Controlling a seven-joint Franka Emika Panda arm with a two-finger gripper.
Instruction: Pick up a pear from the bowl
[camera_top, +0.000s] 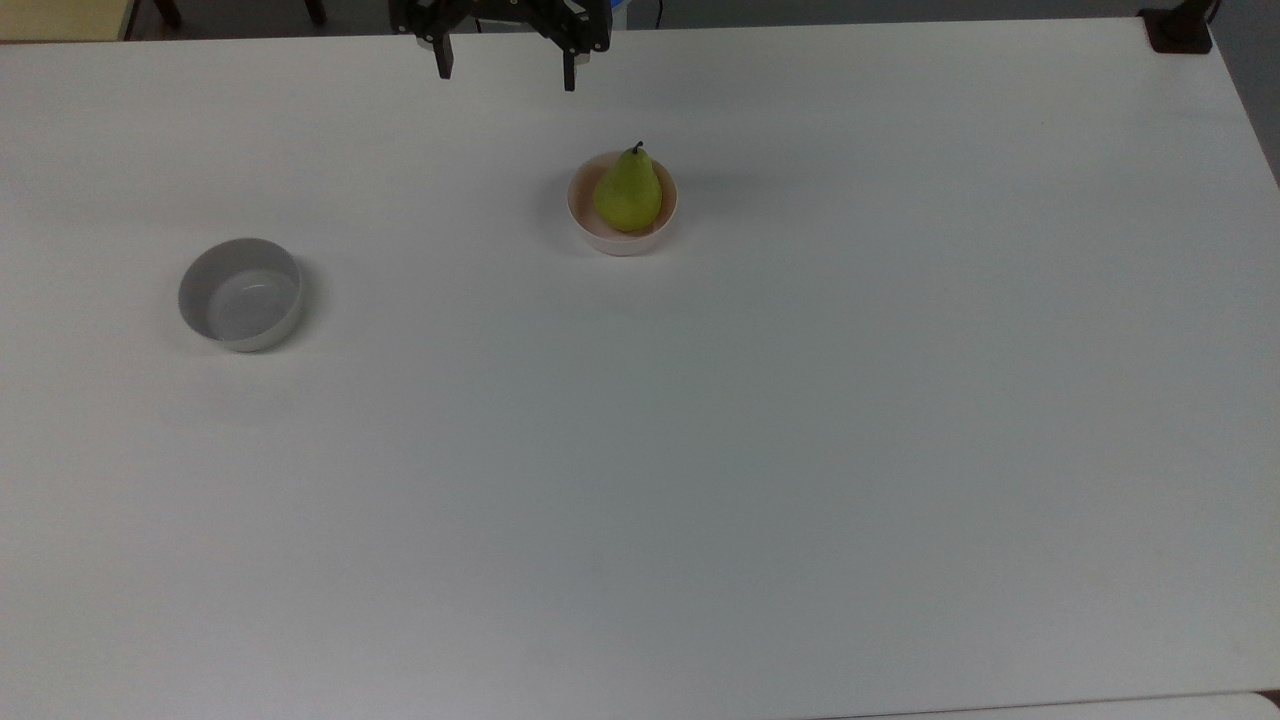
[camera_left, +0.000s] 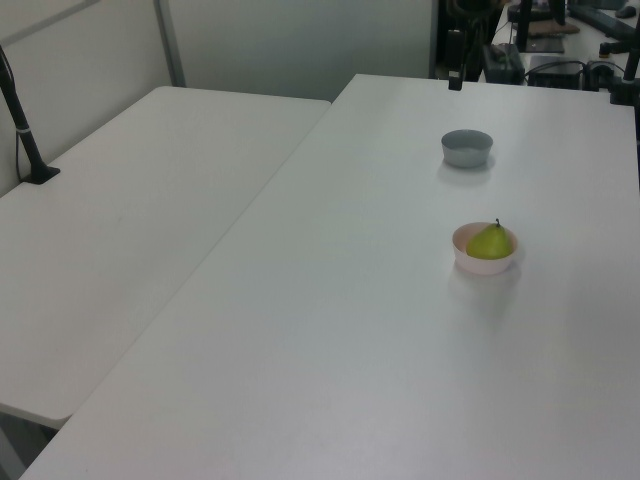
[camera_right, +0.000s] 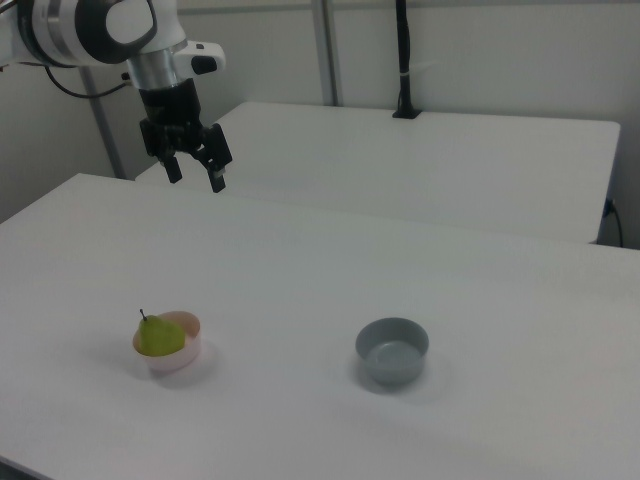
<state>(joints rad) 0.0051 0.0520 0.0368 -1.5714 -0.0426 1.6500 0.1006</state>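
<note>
Item 1: end effector (camera_right: 194, 174), black, 2 fingers, spread apart with nothing between them. It hangs high above the worktop (camera_top: 700, 480) near its far edge in the top view, well apart from the fruit.

Item 2: pear (camera_top: 628, 192), yellow-green, short dark stem pointing up and away in the top view. It sits in the bowl (camera_top: 622, 240), leaning toward one side of it (in the right view the fruit crowds the right view's left, leaving bare pink interior beside it).

Item 3: grey bowl (camera_top: 240, 293), empty, well apart from the pink one, toward the top view's left.

Risks, as judged:
- The fruit tapers toward the stem; fingers closing on the narrow neck could slide off upward.
- The bowl is light and shallow; a finger catching its rim on descent could tip or drag it.
- A descent aimed at the wrong vessel would find nothing.

Hard to make out: the pear's underside and its contact with the bowl floor are hidden by the rim; the arm above the wrist is cut off in the top view.
</note>
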